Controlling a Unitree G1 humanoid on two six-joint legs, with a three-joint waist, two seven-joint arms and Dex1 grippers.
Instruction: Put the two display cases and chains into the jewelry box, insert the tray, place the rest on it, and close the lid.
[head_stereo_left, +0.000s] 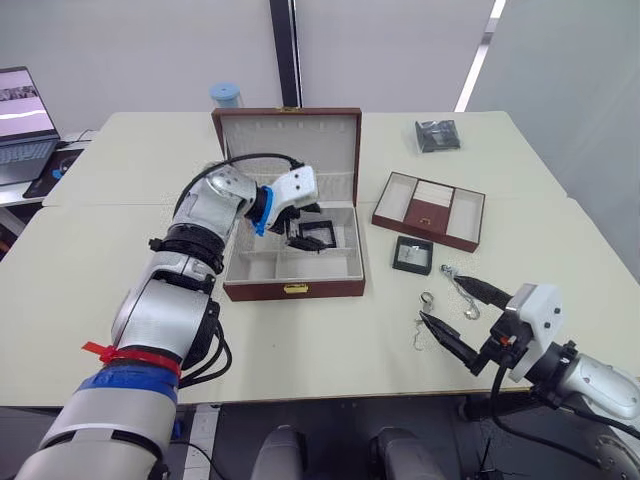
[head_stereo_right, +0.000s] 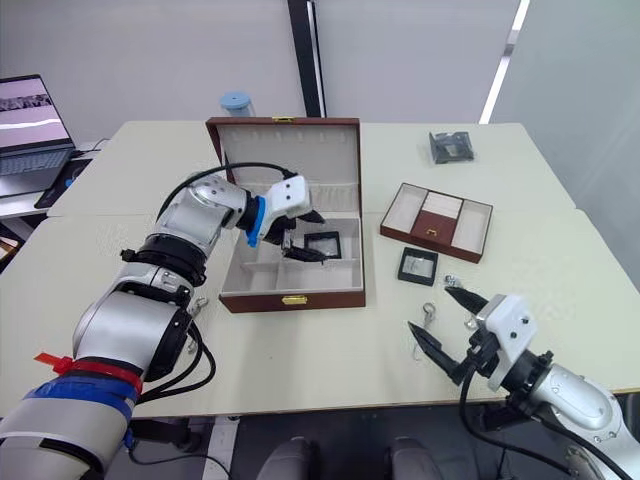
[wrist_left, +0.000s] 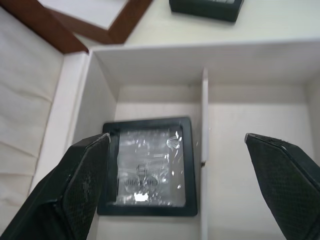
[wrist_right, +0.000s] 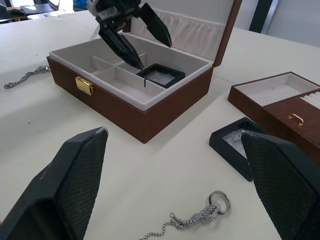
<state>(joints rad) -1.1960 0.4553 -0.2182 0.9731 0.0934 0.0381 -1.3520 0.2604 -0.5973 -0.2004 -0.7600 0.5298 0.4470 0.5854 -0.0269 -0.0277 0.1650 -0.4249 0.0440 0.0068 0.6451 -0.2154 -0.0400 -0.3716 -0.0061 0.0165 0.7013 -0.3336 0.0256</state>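
Observation:
The jewelry box (head_stereo_left: 295, 290) stands open at mid-table, its lid (head_stereo_left: 287, 140) upright behind it. One display case (wrist_left: 148, 172) lies flat in a back compartment of the box. My left gripper (head_stereo_left: 300, 232) hangs open just above it, holding nothing. The other display case (head_stereo_left: 413, 255) lies on the table to the right of the box. The tray (head_stereo_left: 430, 210) sits beyond it. Two chains (head_stereo_left: 422, 320) (head_stereo_left: 462, 288) lie near the front right, with my right gripper (head_stereo_left: 433, 292) open between them and empty. Another chain (wrist_right: 25, 77) lies left of the box.
A dark crinkled packet (head_stereo_left: 437, 135) rests at the far right of the table. A blue-lidded cup (head_stereo_left: 226, 95) stands behind the lid. A laptop (head_stereo_left: 22, 125) sits on a side table at the far left.

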